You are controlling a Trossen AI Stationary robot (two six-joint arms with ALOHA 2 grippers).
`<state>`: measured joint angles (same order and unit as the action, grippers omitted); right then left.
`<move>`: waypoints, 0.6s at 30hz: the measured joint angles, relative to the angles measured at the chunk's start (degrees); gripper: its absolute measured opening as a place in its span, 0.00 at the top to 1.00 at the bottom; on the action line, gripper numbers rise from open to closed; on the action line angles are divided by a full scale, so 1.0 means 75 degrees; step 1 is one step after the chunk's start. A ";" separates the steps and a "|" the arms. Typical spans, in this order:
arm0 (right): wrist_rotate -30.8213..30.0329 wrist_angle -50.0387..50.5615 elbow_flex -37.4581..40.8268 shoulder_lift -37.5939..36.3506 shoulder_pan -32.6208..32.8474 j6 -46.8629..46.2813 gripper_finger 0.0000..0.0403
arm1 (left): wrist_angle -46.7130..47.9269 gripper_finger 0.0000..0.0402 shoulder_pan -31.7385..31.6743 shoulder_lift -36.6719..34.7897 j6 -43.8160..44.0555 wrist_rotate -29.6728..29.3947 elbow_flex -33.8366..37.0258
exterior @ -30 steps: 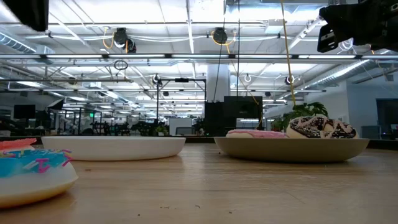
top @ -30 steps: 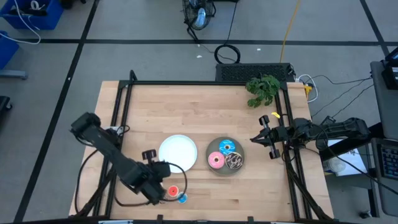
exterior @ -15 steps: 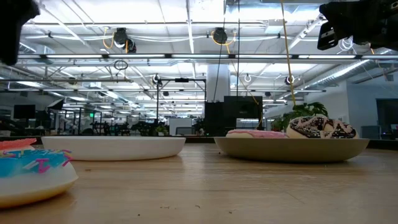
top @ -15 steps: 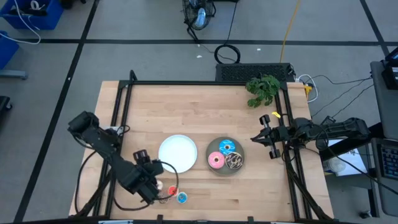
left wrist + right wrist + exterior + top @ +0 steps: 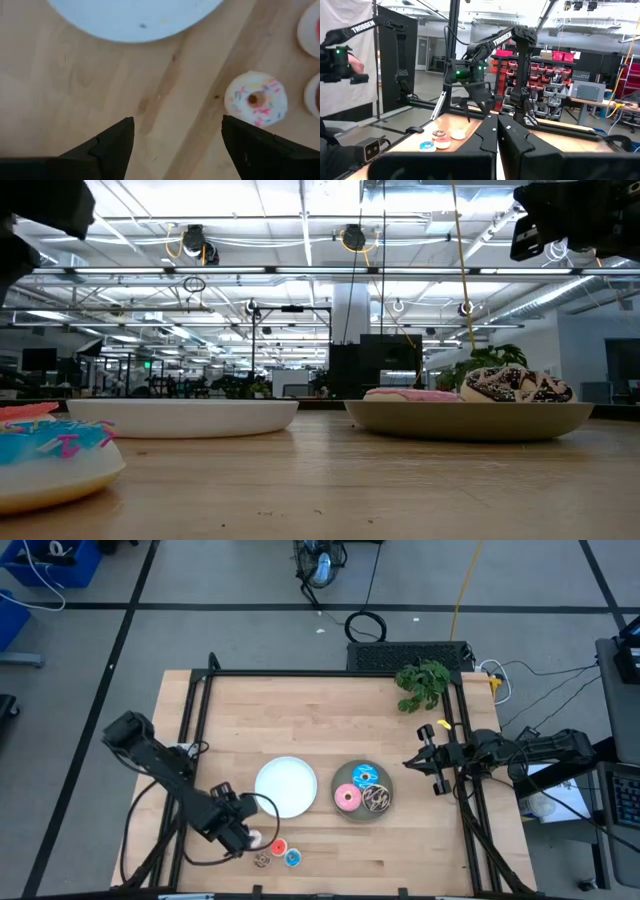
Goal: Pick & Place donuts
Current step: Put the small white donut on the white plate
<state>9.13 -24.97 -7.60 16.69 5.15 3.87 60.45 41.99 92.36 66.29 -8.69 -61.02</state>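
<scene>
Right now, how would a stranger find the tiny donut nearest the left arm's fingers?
Start at the white plate. Toward the table's near edge from it lie four tiny donuts; the white donut lies nearest the left gripper. Only it has white icing with pink sprinkles.

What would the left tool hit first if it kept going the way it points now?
Probably bare table: the left tool is open and aimed down at wood. The white-pink donut lies off to one side, the white plate farther ahead.

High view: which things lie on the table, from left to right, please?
left gripper → white plate → pink donut → brown-sprinkled donut → right gripper
</scene>
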 joint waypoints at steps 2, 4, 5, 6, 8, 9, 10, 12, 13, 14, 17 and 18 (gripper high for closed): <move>0.0000 0.0003 0.0000 0.0000 0.0000 -0.0022 1.00 | -0.0315 0.26 0.0002 0.0080 -0.0178 0.0049 -0.0008; -0.0003 0.0018 0.0000 0.0000 0.0000 -0.0024 1.00 | -0.0559 0.26 -0.0004 0.0155 -0.0308 0.0091 -0.0009; -0.0003 0.0044 0.0000 0.0000 0.0000 -0.0023 1.00 | -0.0581 0.26 -0.0027 0.0194 -0.0337 0.0142 -0.0011; -0.0003 0.0060 0.0000 0.0000 0.0000 -0.0024 1.00 | -0.0565 0.26 -0.0049 0.0227 -0.0342 0.0165 -0.0011; -0.0003 0.0066 0.0000 0.0000 0.0000 -0.0024 1.00 | -0.0550 0.26 -0.0090 0.0280 -0.0342 0.0160 -0.0011; -0.0003 0.0083 0.0000 -0.0002 0.0000 -0.0024 1.00 | -0.0604 0.26 -0.0111 0.0294 -0.0369 0.0162 -0.0011; -0.0003 0.0121 0.0000 -0.0001 0.0000 -0.0026 1.00 | -0.0668 0.26 -0.0124 0.0305 -0.0388 0.0174 -0.0011; -0.0003 0.0214 0.0000 0.0000 0.0000 -0.0024 1.00 | -0.0803 0.26 -0.0161 0.0306 -0.0471 0.0190 -0.0011; -0.0003 0.0223 0.0000 0.0000 0.0000 -0.0024 1.00 | -0.0887 0.26 -0.0190 0.0306 -0.0516 0.0188 -0.0011; -0.0003 0.0216 0.0000 0.0000 0.0000 -0.0024 1.00 | -0.0958 0.26 -0.0214 0.0306 -0.0580 0.0189 -0.0011; -0.0006 0.0210 0.0000 0.0000 0.0000 -0.0022 1.00 | -0.1029 0.26 -0.0218 0.0306 -0.0578 0.0187 -0.0011; -0.0006 0.0213 0.0000 0.0000 0.0000 -0.0022 1.00 | -0.1024 0.26 -0.0212 0.0306 -0.0578 0.0190 -0.0011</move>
<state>9.08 -23.38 -7.60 16.69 5.15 3.70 52.77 40.40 94.65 61.95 -7.27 -61.10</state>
